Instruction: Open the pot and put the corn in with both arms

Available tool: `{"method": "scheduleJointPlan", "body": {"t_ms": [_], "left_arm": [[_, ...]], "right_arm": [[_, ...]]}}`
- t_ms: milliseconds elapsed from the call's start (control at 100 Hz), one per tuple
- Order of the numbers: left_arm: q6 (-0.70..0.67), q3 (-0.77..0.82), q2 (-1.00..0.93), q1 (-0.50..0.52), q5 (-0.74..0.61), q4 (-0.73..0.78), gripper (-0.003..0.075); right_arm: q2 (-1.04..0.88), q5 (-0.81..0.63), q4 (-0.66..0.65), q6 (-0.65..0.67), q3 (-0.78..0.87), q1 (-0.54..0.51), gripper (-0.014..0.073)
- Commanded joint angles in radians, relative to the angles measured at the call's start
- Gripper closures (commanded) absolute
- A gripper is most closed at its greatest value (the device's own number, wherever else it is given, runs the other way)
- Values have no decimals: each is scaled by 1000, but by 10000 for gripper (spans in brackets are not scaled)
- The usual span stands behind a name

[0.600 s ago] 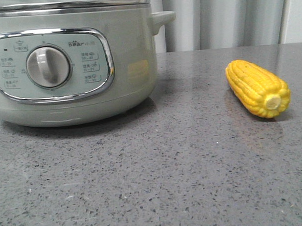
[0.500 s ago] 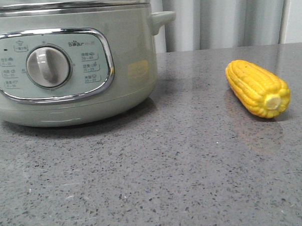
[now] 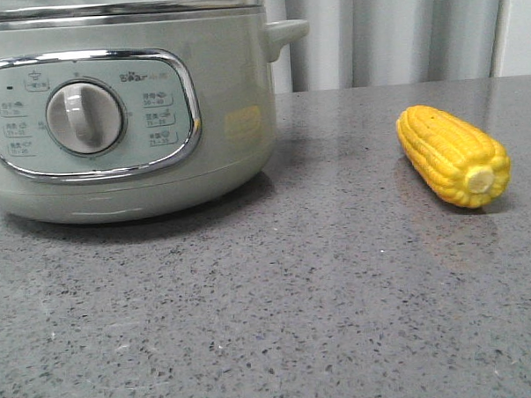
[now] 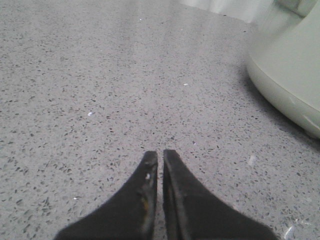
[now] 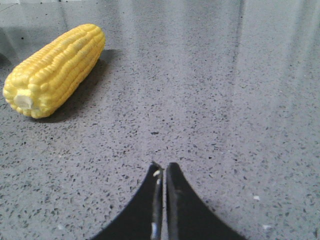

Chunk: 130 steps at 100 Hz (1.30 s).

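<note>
The pale sage-green pot (image 3: pixel 120 108) stands at the left in the front view, its lid on under a steel rim, grey dial facing me. Its lower wall also shows in the left wrist view (image 4: pixel 290 75). The yellow corn (image 3: pixel 453 155) lies on the grey counter at the right, stub end toward me; it shows in the right wrist view too (image 5: pixel 55 70). My left gripper (image 4: pixel 160 154) is shut and empty, low over the counter, apart from the pot. My right gripper (image 5: pixel 163 166) is shut and empty, apart from the corn. Neither gripper shows in the front view.
The speckled grey counter (image 3: pixel 278 287) runs under everything. A pale curtain (image 3: pixel 399 30) hangs behind its far edge. The pot's side handle (image 3: pixel 285 32) sticks out toward the corn's side.
</note>
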Motion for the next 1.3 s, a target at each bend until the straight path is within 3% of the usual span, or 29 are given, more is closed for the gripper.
{"method": "scheduleJointPlan", "body": {"t_ms": [0, 190, 340, 410, 490, 660, 810, 920, 1090, 1290], "left_arm": [[0, 27, -32, 0, -17, -13, 738], [0, 27, -32, 0, -17, -13, 739], [-5, 27, -32, 0, -62, 91, 738], [-12, 27, -32, 0, -113, -70, 738], [-12, 27, -32, 0, -141, -374, 738], [-12, 27, -32, 0, -186, -537, 738], [-12, 25, -32, 0, -267, -770, 738], [41, -7, -32, 0, -263, -739, 739], [266, -132, -16, 0, -177, -601, 739], [412, -255, 63, 0, -110, -539, 738]], "right_arm": [[-17, -19, 0, -2, 28, -6, 673], [-17, -39, 0, -2, 28, -6, 673], [-17, -134, 0, -2, 28, -6, 673], [-17, -239, 77, -2, 28, -6, 673], [-17, -380, 245, -2, 28, -6, 673], [-17, -513, 528, -2, 26, -6, 673], [-16, -483, 646, 6, 7, -4, 673], [-16, -414, 678, 6, -55, -4, 673], [1, -256, 642, -11, -179, -4, 673], [73, -142, 590, -251, -315, -4, 673]]}}
